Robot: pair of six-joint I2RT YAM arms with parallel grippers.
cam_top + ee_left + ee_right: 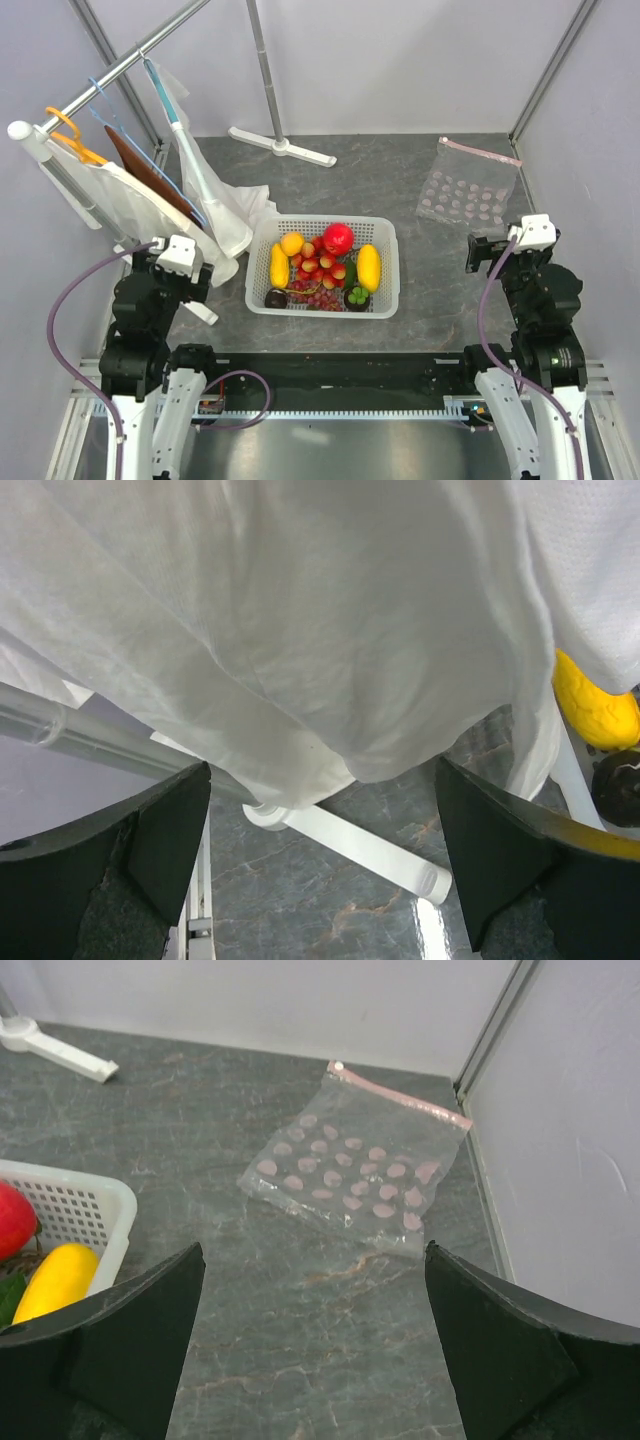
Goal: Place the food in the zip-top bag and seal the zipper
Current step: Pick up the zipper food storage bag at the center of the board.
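Observation:
The food lies in a white mesh basket (pixel 386 270): two yellow mangoes (pixel 369 266), an orange (pixel 292 243), a red pomegranate (pixel 338 238), small red-yellow fruits, purple grapes (pixel 322 297) and dark mangosteens (pixel 276 298). The clear zip-top bag (pixel 468 190) with pink dots lies flat at the back right, also in the right wrist view (pixel 350 1170). Its pink zipper (pixel 480 151) runs along the far edge (pixel 400 1095). My left gripper (pixel 322 860) is open and empty left of the basket. My right gripper (pixel 312 1350) is open and empty, near of the bag.
A white rack with hangers and white cloth (pixel 215 200) stands at the back left; the cloth (pixel 300 630) hangs right before my left gripper. The rack's white foot (pixel 282 146) lies at the back, another foot (pixel 350 842) under the left gripper. Walls enclose three sides.

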